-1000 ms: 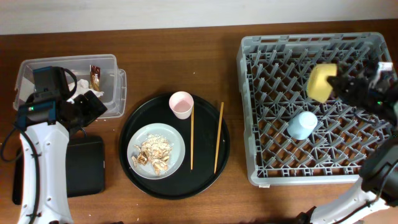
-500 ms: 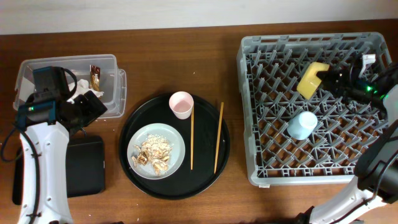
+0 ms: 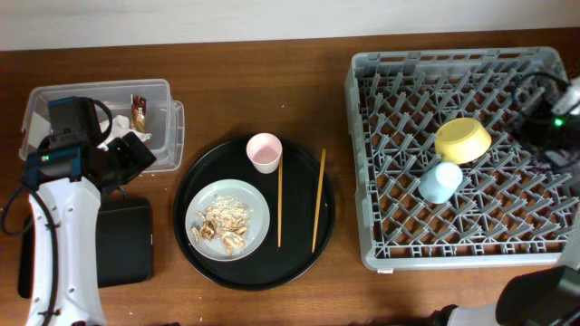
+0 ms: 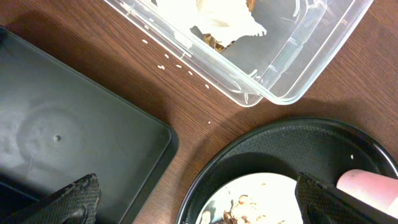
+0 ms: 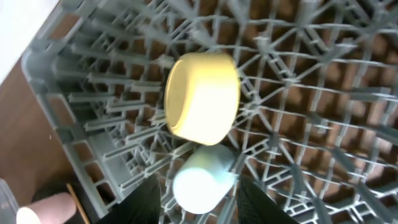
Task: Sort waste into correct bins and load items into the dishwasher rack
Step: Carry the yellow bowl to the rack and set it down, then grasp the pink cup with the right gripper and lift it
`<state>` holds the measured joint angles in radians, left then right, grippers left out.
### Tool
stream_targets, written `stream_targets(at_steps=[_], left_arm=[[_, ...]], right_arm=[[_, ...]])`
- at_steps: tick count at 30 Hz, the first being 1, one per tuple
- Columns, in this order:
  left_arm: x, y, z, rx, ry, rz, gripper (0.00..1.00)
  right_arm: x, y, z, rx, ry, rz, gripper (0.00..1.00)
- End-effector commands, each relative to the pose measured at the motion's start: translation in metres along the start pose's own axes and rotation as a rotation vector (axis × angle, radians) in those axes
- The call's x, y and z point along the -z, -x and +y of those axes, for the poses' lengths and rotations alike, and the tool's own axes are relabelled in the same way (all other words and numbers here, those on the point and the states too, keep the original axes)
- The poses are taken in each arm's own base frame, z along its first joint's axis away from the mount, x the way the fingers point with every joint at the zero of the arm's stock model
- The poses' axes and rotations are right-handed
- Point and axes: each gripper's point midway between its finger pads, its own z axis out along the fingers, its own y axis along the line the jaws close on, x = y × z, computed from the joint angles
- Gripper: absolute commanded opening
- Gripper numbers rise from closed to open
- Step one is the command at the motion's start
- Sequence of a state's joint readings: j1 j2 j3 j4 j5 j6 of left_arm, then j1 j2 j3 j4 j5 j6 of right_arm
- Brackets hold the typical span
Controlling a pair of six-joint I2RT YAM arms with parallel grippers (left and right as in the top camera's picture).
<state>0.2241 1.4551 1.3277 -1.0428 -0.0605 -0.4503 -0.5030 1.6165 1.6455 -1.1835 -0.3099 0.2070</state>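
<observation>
A second ago my right gripper [image 5: 198, 202] held the yellow plastic bowl [image 3: 463, 140] up over the large grey pegged dishwasher rack [image 3: 381, 68]. Now the bowl lies in the rack on its own and my right fingers are drawn back towards the rack's right edge, spread apart with nothing between them. I judge that item loaded. It joins the small light-blue cup [image 3: 439, 182], which sits just beside it, though I cannot tell whether the two touch.

The bowl is smooth, pale yellow and unmarked. In the wrist view it is tipped on its side among the pegs, base towards the rack's wall, not squarely mouth-down.

Still to load are the pale pink cup [image 3: 264, 152] and the round light-grey plate [image 3: 258, 204], both on the big round black tray [image 3: 195, 181], the plate still carrying crumbly scraps.

My left gripper [image 4: 199, 190] has not moved — it hangs wide apart and empty by the clear plastic tub [image 3: 172, 109].
</observation>
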Motion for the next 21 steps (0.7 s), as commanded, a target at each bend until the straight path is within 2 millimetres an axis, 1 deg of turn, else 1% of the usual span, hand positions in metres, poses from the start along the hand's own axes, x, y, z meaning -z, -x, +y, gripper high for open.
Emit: stream_targets(at_steps=[1, 2, 3, 4, 5, 6, 8, 9, 10, 11, 13, 14, 16, 17, 18, 19, 20, 21], left_arm=[[0.004, 0.005, 0.0, 0.013, -0.002, -0.019, 0.99], [0.004, 0.005, 0.0, 0.013, -0.002, -0.019, 0.99], [0.004, 0.005, 0.0, 0.013, -0.002, -0.019, 0.99], [0.004, 0.005, 0.0, 0.013, -0.002, -0.019, 0.99], [0.004, 0.005, 0.0, 0.013, -0.002, -0.019, 0.99], [0.004, 0.005, 0.0, 0.013, -0.002, -0.019, 0.99], [0.004, 0.005, 0.0, 0.013, -0.002, -0.019, 0.99], [0.004, 0.005, 0.0, 0.013, -0.002, -0.019, 0.99], [0.004, 0.005, 0.0, 0.013, -0.002, -0.019, 0.99], [0.004, 0.005, 0.0, 0.013, -0.002, -0.019, 0.99], [0.004, 0.005, 0.0, 0.013, -0.002, -0.019, 0.99], [0.004, 0.005, 0.0, 0.013, -0.002, -0.019, 0.99], [0.004, 0.005, 0.0, 0.013, -0.002, -0.019, 0.99], [0.004, 0.005, 0.0, 0.013, -0.002, -0.019, 0.99], [0.004, 0.005, 0.0, 0.013, -0.002, -0.019, 1.0], [0.004, 0.005, 0.0, 0.013, -0.002, -0.019, 0.99], [0.004, 0.005, 0.0, 0.013, -0.002, -0.019, 0.99], [0.004, 0.005, 0.0, 0.013, -0.002, -0.019, 0.99]], right_arm=[[-0.014, -0.002, 0.039, 0.134, 0.015, -0.012, 0.31], [-0.026, -0.001, 0.047, 0.179, -0.024, -0.014, 0.28], [-0.044, -0.001, 0.05, 0.214, -0.075, -0.006, 0.22], [-0.062, -0.001, 0.051, 0.224, -0.11, 0.011, 0.19], [-0.087, -0.002, 0.048, 0.221, -0.147, 0.041, 0.11], [-0.114, -0.006, 0.032, 0.191, -0.224, 0.084, 0.07], [-0.136, -0.014, 0.013, 0.165, -0.289, 0.147, 0.04], [-0.136, -0.017, 0.001, 0.161, -0.341, 0.166, 0.04], [-0.128, -0.016, -0.009, 0.142, -0.401, 0.157, 0.04], [-0.122, -0.015, -0.015, 0.131, -0.441, 0.146, 0.04], [-0.096, -0.009, -0.028, 0.122, -0.553, 0.109, 0.04], [-0.077, -0.006, -0.034, 0.106, -0.612, 0.087, 0.04], [-0.066, -0.004, -0.033, 0.087, -0.625, 0.068, 0.05], [-0.061, -0.005, -0.027, 0.073, -0.596, 0.066, 0.05], [-0.059, -0.009, -0.019, 0.066, -0.549, 0.079, 0.04], [-0.057, -0.014, -0.006, 0.06, -0.47, 0.096, 0.04], [-0.053, -0.026, 0.038, 0.156, -0.224, 0.147, 0.04], [-0.044, -0.042, 0.09, 0.305, 0.053, 0.187, 0.04]])
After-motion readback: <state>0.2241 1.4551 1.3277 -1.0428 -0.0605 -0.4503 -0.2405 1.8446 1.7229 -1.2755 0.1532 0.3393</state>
